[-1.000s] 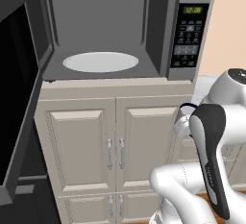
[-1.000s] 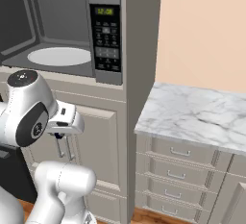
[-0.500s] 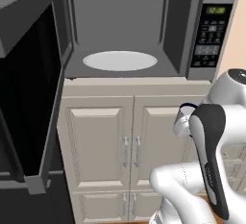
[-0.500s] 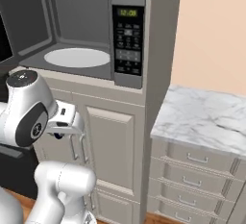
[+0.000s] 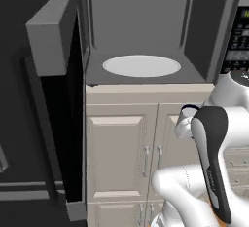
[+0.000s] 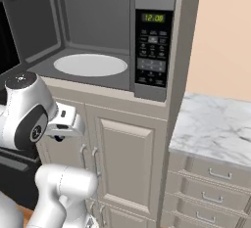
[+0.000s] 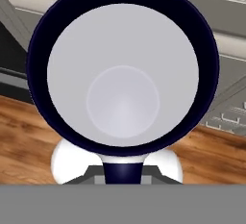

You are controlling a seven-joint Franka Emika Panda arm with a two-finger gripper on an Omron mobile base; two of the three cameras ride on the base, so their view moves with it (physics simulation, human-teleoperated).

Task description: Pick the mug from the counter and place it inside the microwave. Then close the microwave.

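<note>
The mug [image 7: 122, 69] is seen from straight above in the hand view, with a dark rim and pale inside. My gripper [image 6: 62, 130] is shut on it at its dark blue handle [image 7: 122, 172], low in front of the beige cabinet doors. From the left base the mug [image 5: 184, 123] shows beside the arm, below the cavity. The microwave [image 5: 146, 36] stands open, its door [image 5: 53, 94] swung out to the left, and a white turntable plate [image 5: 141, 66] lies inside. The marble counter [image 6: 215, 126] lies to the right.
Beige cabinet doors [image 5: 119, 158] with metal handles sit under the microwave. Its button panel [image 6: 152, 51] with a green clock is on the right side. Drawers [image 6: 211, 190] lie under the counter. A wooden floor [image 7: 29, 122] shows below the mug.
The whole scene has shifted in both base views, so the camera has moved and now sits closer to the open microwave. The arm holds the same pose with the mug.
</note>
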